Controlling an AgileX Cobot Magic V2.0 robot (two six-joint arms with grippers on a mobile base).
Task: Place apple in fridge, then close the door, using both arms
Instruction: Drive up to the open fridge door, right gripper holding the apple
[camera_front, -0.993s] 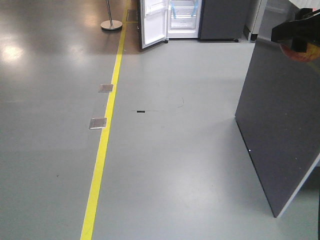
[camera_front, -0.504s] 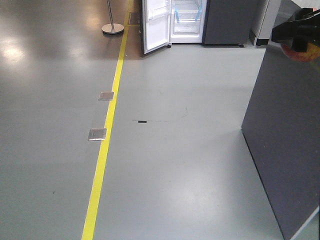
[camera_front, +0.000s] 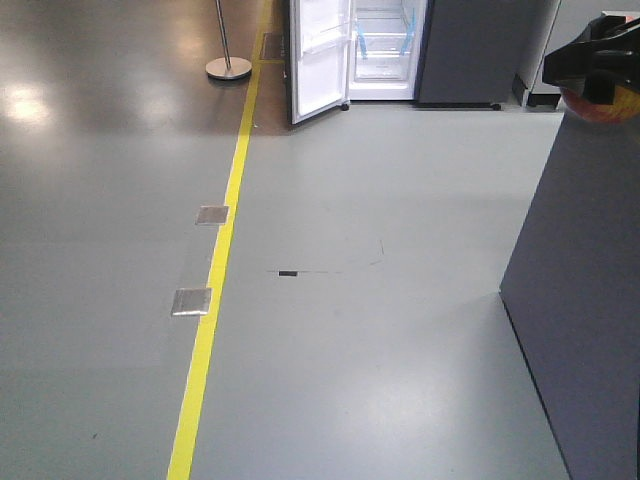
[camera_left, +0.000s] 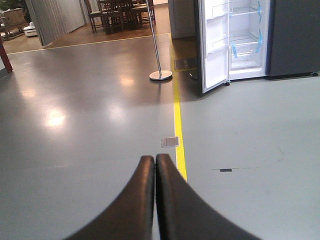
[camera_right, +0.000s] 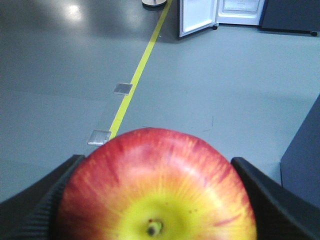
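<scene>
The red apple with yellow streaks (camera_right: 155, 190) fills the right wrist view, stem dimple towards the camera, between two black fingers (camera_right: 42, 200). My right gripper (camera_front: 597, 62) is shut on it at the top right of the front view, where the apple (camera_front: 606, 106) shows below the black parts. My left gripper (camera_left: 155, 161) is shut and empty, held above the floor. The fridge (camera_front: 388, 50) stands far ahead with its white inside showing. Its door (camera_front: 320, 60) is swung open to the left. The fridge (camera_left: 247, 40) and door (camera_left: 215, 50) also show in the left wrist view.
A dark grey cabinet side (camera_front: 590, 300) stands close on my right. A yellow floor line (camera_front: 215, 270) runs towards the fridge, with two metal floor plates (camera_front: 192, 300) beside it. A stanchion base (camera_front: 228, 67) stands left of the door. Another dark grey unit (camera_front: 470, 50) adjoins the fridge.
The view has moved forward: the fridge looks nearer and lower in the frame, and the grey cabinet has slid off to the right. The right gripper still holds the apple in the same place.
</scene>
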